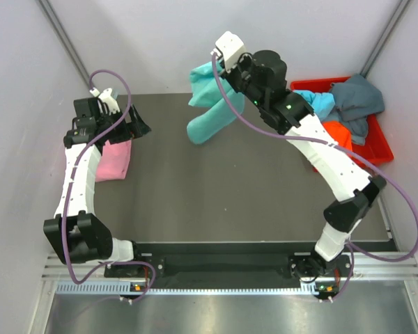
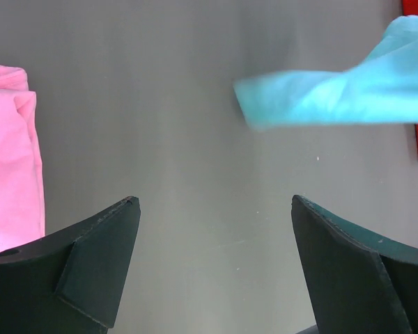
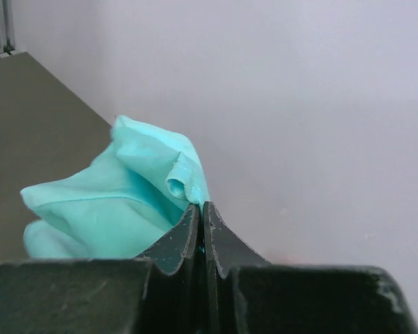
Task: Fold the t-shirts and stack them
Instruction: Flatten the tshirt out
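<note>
Your matte grey desk (image 1: 195,202) sits between pale walls (image 1: 146,42); your right end effector (image 3: 200,207) pinches the limp, crumpled teal t-shirt (image 3: 111,209), left end effector (image 2: 214,202) spread wide.

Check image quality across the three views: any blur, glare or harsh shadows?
Top external: even, diffuse light, sharp, no harsh shadows. Left wrist: the teal shirt looks smeared and soft, while the left claw has crisp edges. Right wrist: the shirt folds are sharp, and the right claw is dark with little detail.
</note>
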Robot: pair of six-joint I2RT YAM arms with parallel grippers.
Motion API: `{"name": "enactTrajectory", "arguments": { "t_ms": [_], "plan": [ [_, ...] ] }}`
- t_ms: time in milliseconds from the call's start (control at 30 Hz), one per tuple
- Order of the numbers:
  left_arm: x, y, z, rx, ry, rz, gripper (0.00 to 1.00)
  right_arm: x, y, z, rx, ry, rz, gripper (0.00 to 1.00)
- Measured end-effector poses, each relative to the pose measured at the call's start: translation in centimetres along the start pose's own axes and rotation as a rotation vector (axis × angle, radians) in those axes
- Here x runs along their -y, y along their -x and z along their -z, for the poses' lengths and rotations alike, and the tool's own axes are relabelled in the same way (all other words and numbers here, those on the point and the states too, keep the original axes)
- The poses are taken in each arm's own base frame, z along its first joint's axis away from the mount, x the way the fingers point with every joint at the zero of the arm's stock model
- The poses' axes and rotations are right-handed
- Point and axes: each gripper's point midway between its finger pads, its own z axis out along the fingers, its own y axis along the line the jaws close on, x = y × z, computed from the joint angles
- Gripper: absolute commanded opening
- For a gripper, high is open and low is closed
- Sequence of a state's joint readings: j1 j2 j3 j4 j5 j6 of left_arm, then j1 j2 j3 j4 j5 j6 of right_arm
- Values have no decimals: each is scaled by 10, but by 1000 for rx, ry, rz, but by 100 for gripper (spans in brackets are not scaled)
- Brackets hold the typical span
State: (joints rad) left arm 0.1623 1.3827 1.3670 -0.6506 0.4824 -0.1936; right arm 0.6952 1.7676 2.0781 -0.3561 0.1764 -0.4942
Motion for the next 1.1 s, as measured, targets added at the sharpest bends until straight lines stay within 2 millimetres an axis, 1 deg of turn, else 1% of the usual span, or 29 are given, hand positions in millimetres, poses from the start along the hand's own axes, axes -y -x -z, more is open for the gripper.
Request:
{"name": "enactTrajectory", "arguments": {
  "t_ms": [33, 67, 100, 167, 233, 267, 300, 367, 433, 500, 533, 567, 600, 667, 700, 733, 767, 800, 867, 900, 933, 1000, 1100],
  "plan": [
    [0, 0, 0, 0, -1, 1, 93, 2, 0, 6, 2, -4, -3, 0],
    [0, 0, 0, 0, -2, 3, 93, 1, -4, 12, -8, -1, -8, 0],
    [1, 0, 0, -1, -6, 7, 93, -4, -13, 16, -21, 7, -15, 0],
    [5, -1, 0, -4, -23, 16, 93, -18, -40, 23, -86, 41, -20, 0],
    [8, -1, 0, -7, -41, 23, 92, -41, -79, 26, -171, 90, -30, 1],
    [9, -2, 0, -10, -51, 27, 92, -54, -101, 27, -227, 117, -35, 4],
    [10, -4, -1, -13, -58, 32, 92, -68, -128, 30, -292, 145, -42, 9],
    [11, -7, -2, -22, -65, 42, 92, -89, -175, 41, -416, 184, -59, 13],
    [11, -8, -2, -25, -67, 46, 93, -103, -215, 54, -523, 207, -84, 16],
    [11, -8, -2, -24, -67, 45, 93, -108, -242, 65, -600, 215, -107, 16],
    [11, -8, -2, -24, -67, 45, 93, -106, -249, 68, -622, 210, -120, 15],
    [11, -8, -2, -25, -67, 45, 93, -104, -251, 69, -628, 204, -132, 16],
    [11, -8, -2, -24, -67, 45, 93, -101, -248, 67, -621, 195, -144, 16],
    [11, -7, -2, -24, -67, 45, 92, -94, -236, 59, -591, 180, -168, 19],
    [11, -8, -3, -25, -67, 45, 93, -91, -226, 52, -569, 177, -177, 24],
    [10, -8, -3, -26, -66, 46, 93, -89, -218, 45, -548, 175, -188, 27],
    [10, -9, -3, -27, -66, 46, 93, -87, -207, 34, -518, 173, -198, 35],
    [10, -9, -3, -27, -65, 45, 93, -86, -197, 22, -489, 175, -212, 39],
    [9, -9, -3, -28, -61, 43, 93, -89, -190, 2, -460, 181, -231, 46],
    [8, -9, -3, -26, -57, 41, 93, -92, -191, -6, -457, 189, -236, 47],
    [7, -9, -3, -27, -54, 40, 93, -97, -195, -13, -461, 197, -239, 48],
    [6, -10, -3, -29, -51, 38, 93, -113, -216, -26, -496, 225, -239, 48],
    [4, -11, -2, -32, -45, 37, 93, -145, -268, -36, -602, 280, -237, 48]
  ]
}}
